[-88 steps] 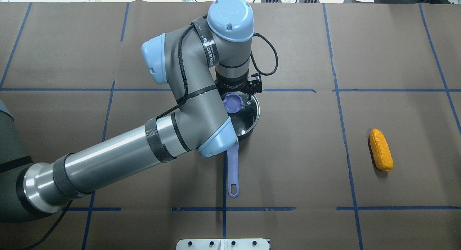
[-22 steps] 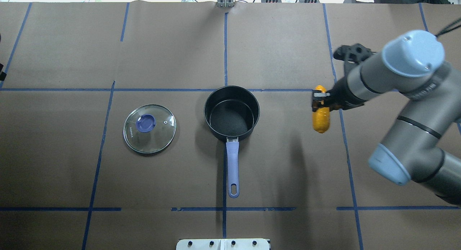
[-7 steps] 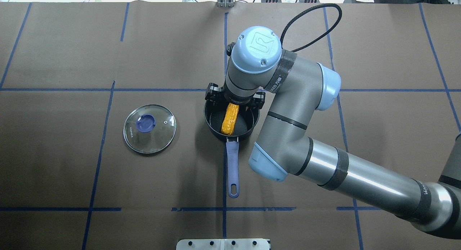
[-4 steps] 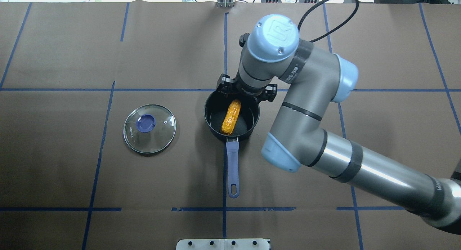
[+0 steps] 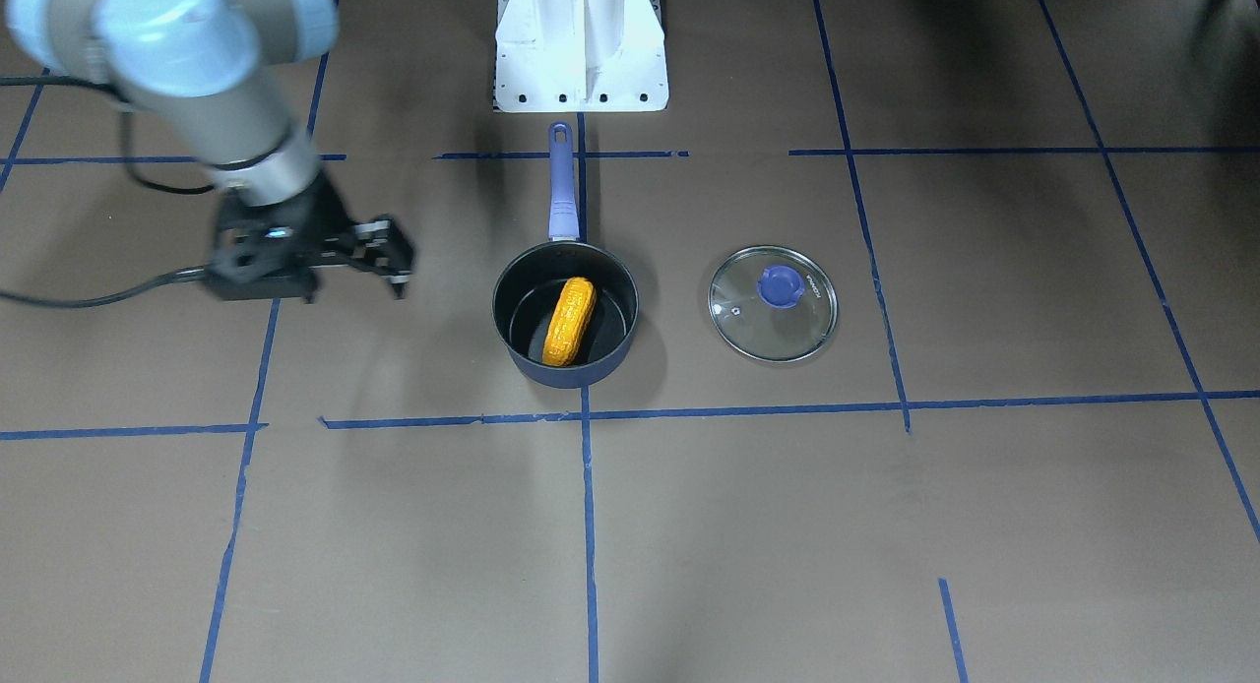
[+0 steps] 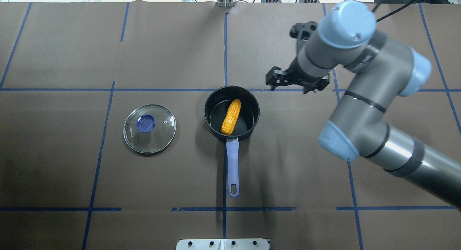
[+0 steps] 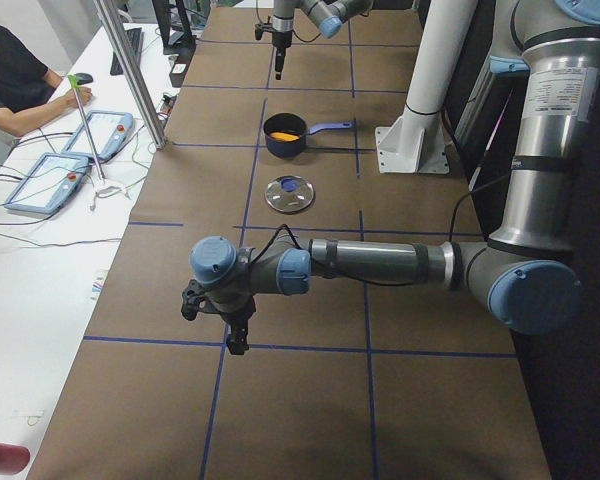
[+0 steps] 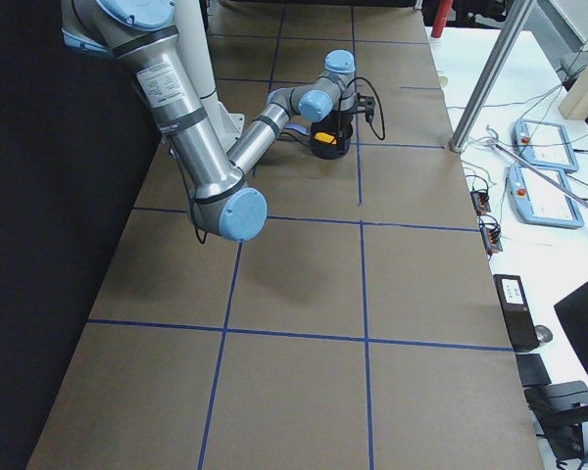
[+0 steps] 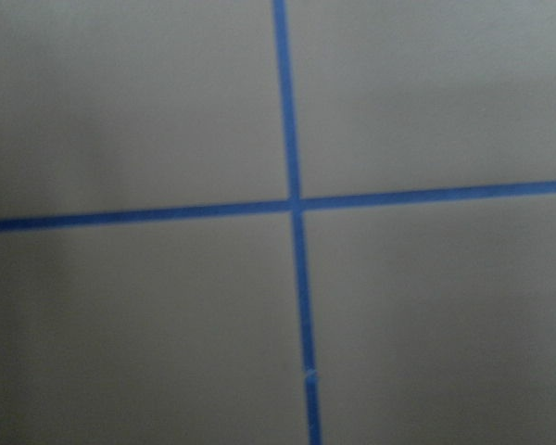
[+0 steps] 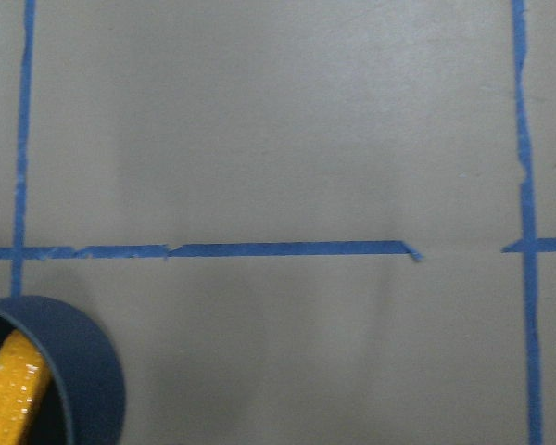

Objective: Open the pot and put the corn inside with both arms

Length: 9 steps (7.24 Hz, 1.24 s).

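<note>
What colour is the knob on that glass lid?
The knob is purple-blue, clearest in the front-facing view.

Uncovered pot (image 5: 566, 376) holds corn (image 5: 570, 321), handle toward 12 o'clock. At pot's 3 o'clock, apart: glass lid (image 5: 773, 304). At 9 o'clock: right gripper (image 5: 310, 270), jaws spread, empty.

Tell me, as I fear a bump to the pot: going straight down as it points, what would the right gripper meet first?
Probably the bare table paper near a blue tape line. The right gripper points down beside the pot, which shows only at a corner of its wrist view.
</note>
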### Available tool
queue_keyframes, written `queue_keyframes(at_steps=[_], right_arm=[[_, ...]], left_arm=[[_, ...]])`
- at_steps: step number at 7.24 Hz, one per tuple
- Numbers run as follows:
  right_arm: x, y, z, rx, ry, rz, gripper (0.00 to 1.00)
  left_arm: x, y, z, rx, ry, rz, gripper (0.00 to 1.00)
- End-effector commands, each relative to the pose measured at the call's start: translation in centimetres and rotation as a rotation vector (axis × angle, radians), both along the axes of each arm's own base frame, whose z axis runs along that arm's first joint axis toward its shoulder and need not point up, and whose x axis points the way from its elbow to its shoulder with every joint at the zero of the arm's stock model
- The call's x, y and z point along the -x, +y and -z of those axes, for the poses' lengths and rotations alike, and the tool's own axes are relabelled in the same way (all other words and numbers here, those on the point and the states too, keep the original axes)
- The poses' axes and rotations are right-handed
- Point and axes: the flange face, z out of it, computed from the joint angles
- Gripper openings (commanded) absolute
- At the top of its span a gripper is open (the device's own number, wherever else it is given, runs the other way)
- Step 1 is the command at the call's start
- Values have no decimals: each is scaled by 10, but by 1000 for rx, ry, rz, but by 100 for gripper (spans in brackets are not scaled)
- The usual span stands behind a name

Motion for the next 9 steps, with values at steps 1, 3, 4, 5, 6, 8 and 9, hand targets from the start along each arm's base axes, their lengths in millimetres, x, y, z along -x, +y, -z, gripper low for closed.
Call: queue_keyframes(at_steps=[1, 3, 4, 5, 6, 8, 9], right_arm=[[-71, -17, -57, -32, 34, 52, 100], [-130, -20, -113, -23, 46, 98, 100], [-166, -17, -147, -42, 69, 128, 100], [-199, -17, -172, -41, 46, 150, 100], [-234, -15, -204, -30, 21, 166, 100], [-302, -11, -270, -64, -11, 210, 100], [-335, -1, -318, -60, -2, 226, 100]], left_arm=[[5, 13, -14, 20, 4, 5, 100], [6, 10, 8, -4, 4, 13, 100], [9, 11, 13, -13, 4, 19, 100], [10, 11, 12, -15, 5, 18, 100], [10, 11, 12, -15, 5, 18, 100], [10, 11, 12, -17, 3, 17, 100], [10, 11, 12, -18, 5, 16, 100]])
